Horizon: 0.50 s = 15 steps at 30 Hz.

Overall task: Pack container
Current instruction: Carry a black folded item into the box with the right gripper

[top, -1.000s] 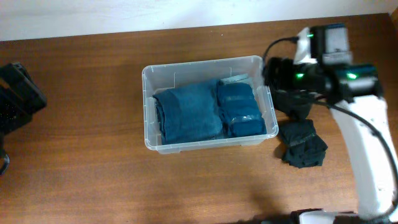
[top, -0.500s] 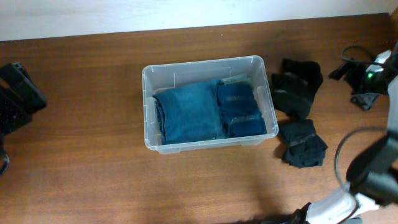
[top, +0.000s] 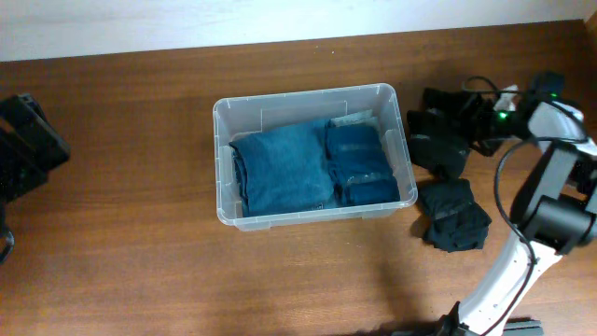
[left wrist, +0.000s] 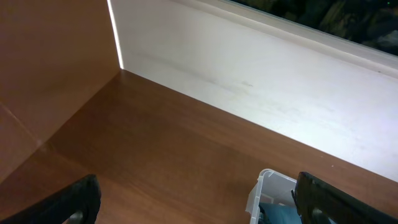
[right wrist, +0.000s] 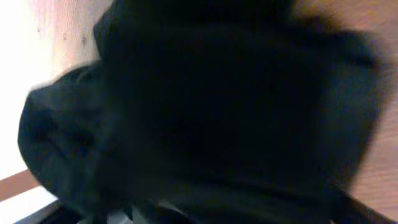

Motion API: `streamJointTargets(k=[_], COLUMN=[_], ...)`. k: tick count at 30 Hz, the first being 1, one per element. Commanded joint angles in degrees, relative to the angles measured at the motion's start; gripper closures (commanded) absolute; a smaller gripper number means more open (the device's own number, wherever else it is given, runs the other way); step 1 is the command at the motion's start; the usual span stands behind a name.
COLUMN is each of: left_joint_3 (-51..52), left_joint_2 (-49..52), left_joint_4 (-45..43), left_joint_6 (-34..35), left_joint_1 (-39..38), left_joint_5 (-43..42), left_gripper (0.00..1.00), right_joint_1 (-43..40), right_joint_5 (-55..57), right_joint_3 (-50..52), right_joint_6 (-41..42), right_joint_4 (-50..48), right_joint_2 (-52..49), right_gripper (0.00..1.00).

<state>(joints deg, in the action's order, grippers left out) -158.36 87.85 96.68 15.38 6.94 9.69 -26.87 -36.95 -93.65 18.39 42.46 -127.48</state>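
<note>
The container (top: 222, 117), a clear plastic bin, stands mid-table and holds a large folded blue cloth (top: 280, 170) and smaller folded blue cloths (top: 359, 163). Its corner shows in the left wrist view (left wrist: 266, 186). Two black garments lie to its right: one crumpled (top: 443, 135), one folded (top: 454, 217). My right gripper (top: 482, 126) is at the crumpled garment's right edge. In the right wrist view blurred black cloth (right wrist: 211, 112) fills the frame and hides the jaws. My left gripper (left wrist: 196, 190) is open and empty, at the far left of the table (top: 23, 149).
A white wall runs along the table's far edge (left wrist: 249, 81). The right arm's cables (top: 471, 89) hang over the crumpled garment. The right arm's base is at the front right (top: 485, 308).
The right arm swung from the container's right end out to the far right, then came back in to the crumpled black garment. The left arm and container have not moved.
</note>
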Motion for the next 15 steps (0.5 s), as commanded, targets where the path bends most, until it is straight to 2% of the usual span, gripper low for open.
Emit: streamJointTargets(k=[1,4,7,11,15], left_joint_3=[0.0,0.0,0.0,0.0,0.0], left_joint_2=[-0.2,-0.2,-0.2,-0.2,-0.2], left_joint_4=[0.0,0.0,0.0,0.0,0.0], left_joint_6=[-0.9,-0.9,-0.9,-0.9,-0.9], left_joint_1=[0.4,0.3,0.3,0.3,0.4], left_joint_5=[0.2,0.2,0.2,0.2,0.2], left_gripper=[0.00,0.01,0.01,0.01,0.01], right_joint_1=[3.2,4.5,4.7,4.6,5.1], right_joint_5=[5.5,7.7,7.7,7.6,7.4], right_joint_3=[-0.4,-0.4,-0.5,-1.1,-2.5], right_joint_6=[2.3,2.3,2.3,0.0,-4.7], right_joint_4=[0.0,1.4,3.8,8.2,13.5], right_joint_2=[-1.3,-1.2,-0.3,5.2,18.3], right_gripper=[0.38,0.67,0.82,0.86,0.87])
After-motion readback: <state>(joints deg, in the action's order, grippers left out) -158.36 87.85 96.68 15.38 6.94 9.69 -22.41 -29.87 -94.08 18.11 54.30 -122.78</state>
